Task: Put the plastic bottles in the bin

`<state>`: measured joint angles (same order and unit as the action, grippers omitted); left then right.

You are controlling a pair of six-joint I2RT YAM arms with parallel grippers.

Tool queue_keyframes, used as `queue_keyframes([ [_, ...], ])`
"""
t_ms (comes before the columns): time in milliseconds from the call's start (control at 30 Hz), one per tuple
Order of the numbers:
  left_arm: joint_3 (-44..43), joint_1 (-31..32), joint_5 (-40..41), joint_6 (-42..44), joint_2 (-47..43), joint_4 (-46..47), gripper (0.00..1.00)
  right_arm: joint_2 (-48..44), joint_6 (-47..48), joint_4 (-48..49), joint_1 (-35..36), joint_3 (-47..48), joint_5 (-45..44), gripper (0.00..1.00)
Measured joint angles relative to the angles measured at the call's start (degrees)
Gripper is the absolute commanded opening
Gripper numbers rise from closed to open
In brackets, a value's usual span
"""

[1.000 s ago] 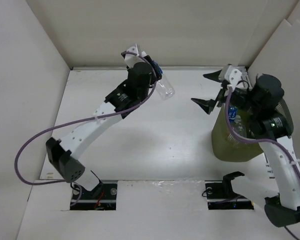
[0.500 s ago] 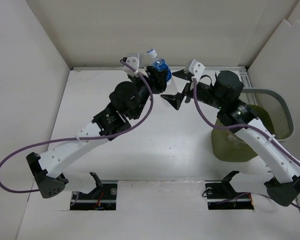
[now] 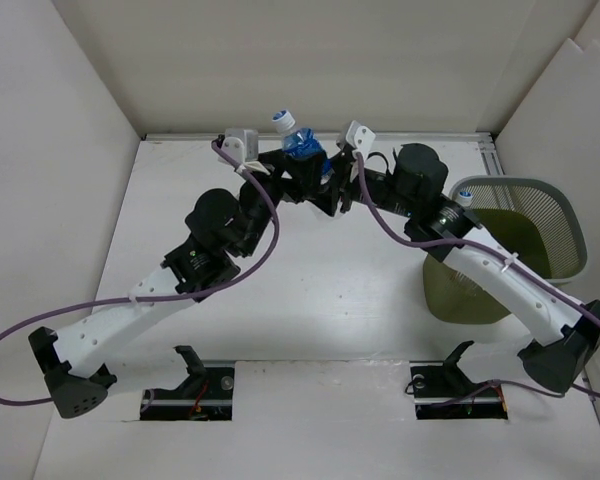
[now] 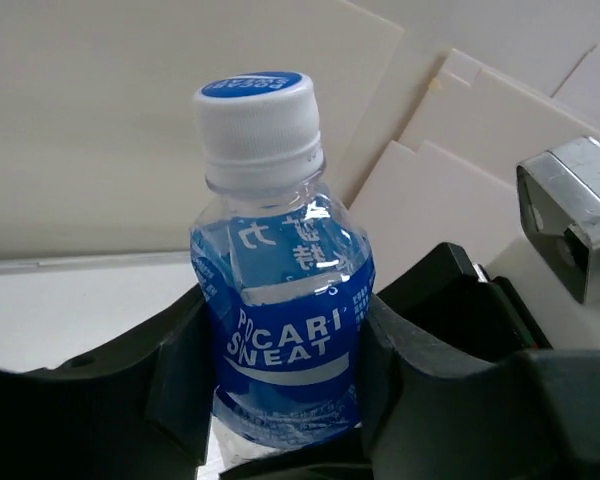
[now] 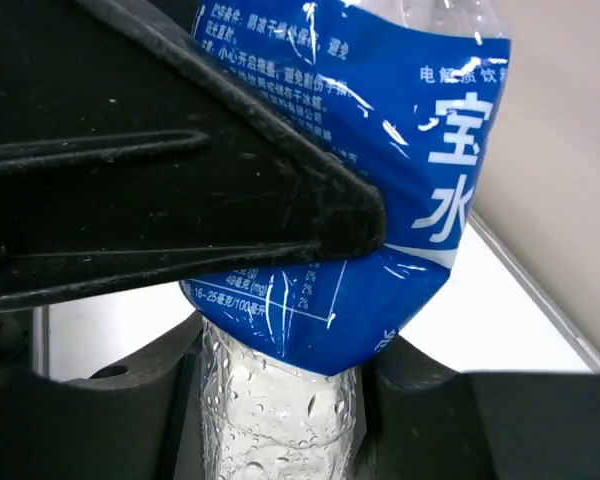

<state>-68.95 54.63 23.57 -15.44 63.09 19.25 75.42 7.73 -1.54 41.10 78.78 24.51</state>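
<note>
1. Left arm runs from the near-left corner diagonally up to the far centre of the white table (image 3: 320,290).
2. Left pincer (image 3: 302,168) is closed on a small clear plastic bottle (image 3: 300,150) w/ blue label and white cap. In the left wrist view its black fingers (image 4: 175,370) press both sides of the label, approx. mid-body.
3. Bottle (image 4: 280,300) sits at the far centre of the scene, just in front of the back wall, and both pincers hold it. From the left wrist it looks upright, cap on top. From above it leans, cap toward far left.
4. Right pincer (image 3: 322,186) meets the bottle from the right, touching the left pincer's tip. It is clamped on the bottle's lower end: in the right wrist view its fingers (image 5: 160,400) flank the clear ribbed part below the label (image 5: 400,150), w/ droplets inside the plastic.
5. A left pincer finger (image 5: 180,180) crosses the front of that view and covers part of the label.
6. Right arm stretches back to the near-right corner and passes over the left side of the round olive-green bin (image 3: 565,225) w/ grey mesh upper wall.
7. Bin stands at the right side of the table, well apart from the bottle. Contents can't be made out.
</note>
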Motion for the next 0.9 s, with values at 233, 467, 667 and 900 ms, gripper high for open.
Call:
queue_keyframes([
  [233, -1.75, 1.09, 1.40, -2.75, -2.08, -2.25, 1.00, -2.84, -0.04, 0.85, -4.68, -4.74, -4.33, 0.00],
  [467, -1.99, 1.14, 8.17, -5.53, -3.61, -10.12, 1.00, -19.58, -0.04, -3.85, -21.24, -13.14, -8.07, 0.00],
  [667, 2.29, 1.14, 9.55, -8.26, -3.80, -14.12, 1.00, -31.67, 0.42, -8.37, -35.19, -13.27, -7.15, 0.00],
  [900, 4.81, 1.14, 8.79, -10.60, -2.05, -17.44, 1.00, -38.23, 2.67, -24.37, -44.81, -11.65, -14.56, 0.20],
])
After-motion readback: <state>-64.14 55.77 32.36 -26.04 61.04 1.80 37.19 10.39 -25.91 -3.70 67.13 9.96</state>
